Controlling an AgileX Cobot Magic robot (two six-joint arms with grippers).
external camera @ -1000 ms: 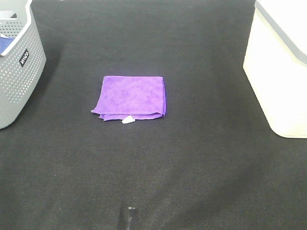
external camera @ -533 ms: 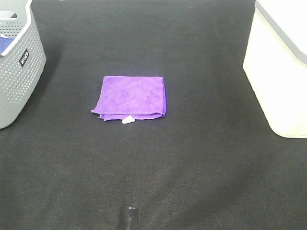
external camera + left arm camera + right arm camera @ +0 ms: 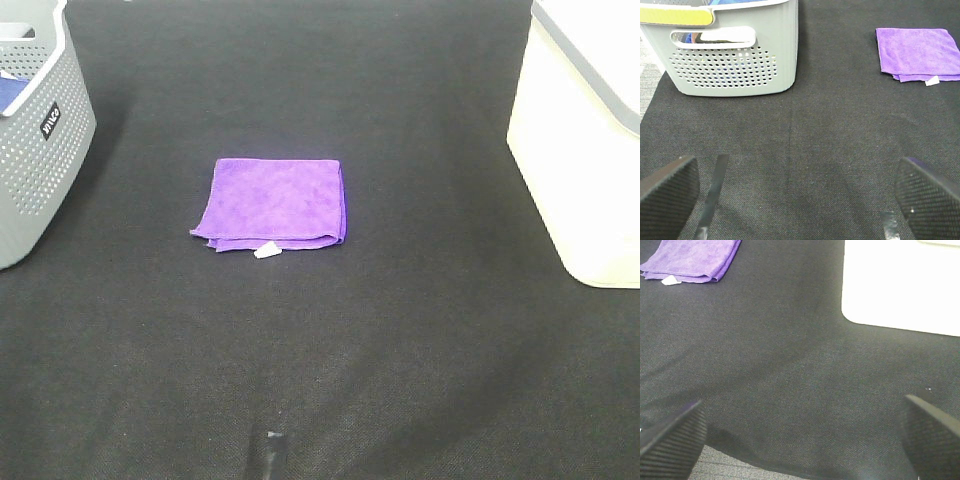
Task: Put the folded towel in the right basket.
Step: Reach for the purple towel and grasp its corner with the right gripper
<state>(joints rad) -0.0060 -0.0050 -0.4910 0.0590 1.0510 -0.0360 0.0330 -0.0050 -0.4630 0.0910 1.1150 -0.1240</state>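
A folded purple towel (image 3: 274, 203) with a small white tag lies flat on the black mat (image 3: 400, 330), a little left of centre. It also shows in the left wrist view (image 3: 918, 51) and the right wrist view (image 3: 692, 257). The right basket (image 3: 585, 140) is cream white with a grey rim and stands at the right edge; its wall shows in the right wrist view (image 3: 900, 285). My left gripper (image 3: 797, 200) is open and empty, well short of the towel. My right gripper (image 3: 800, 437) is open and empty, near the mat's front edge. Neither gripper shows in the high view.
A grey perforated basket (image 3: 35, 140) stands at the left edge with something blue inside; it also shows in the left wrist view (image 3: 730, 50). A strip of dark tape (image 3: 270, 455) lies on the mat near the front edge.
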